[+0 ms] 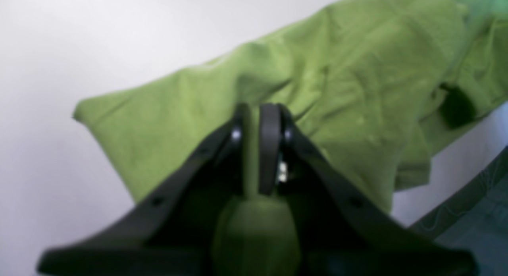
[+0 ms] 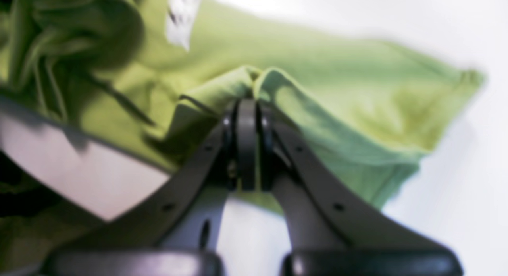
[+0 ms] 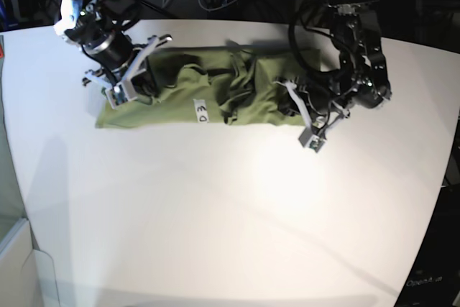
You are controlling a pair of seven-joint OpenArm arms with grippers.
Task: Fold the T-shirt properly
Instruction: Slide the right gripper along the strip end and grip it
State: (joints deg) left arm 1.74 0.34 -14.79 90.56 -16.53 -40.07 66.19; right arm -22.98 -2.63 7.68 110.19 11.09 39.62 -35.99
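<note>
Reaching low, left pincer [image 1: 258, 149] clamped on T-shirt [image 3: 208, 91], right pincer [image 2: 248, 145] pinching its opposite end

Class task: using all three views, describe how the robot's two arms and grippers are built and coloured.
Both arms are black and jointed, with black cables looping along them. The left gripper and right gripper each have dark, curved, tapering fingers with small round holes and rounded black tips. Base view shows pale grey finger faces.

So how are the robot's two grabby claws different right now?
The left gripper pinches the T-shirt at the end on the base view's right; the right gripper pinches the opposite end. The white label lies nearer the right gripper than the left. Both are shut on the cloth.
</note>
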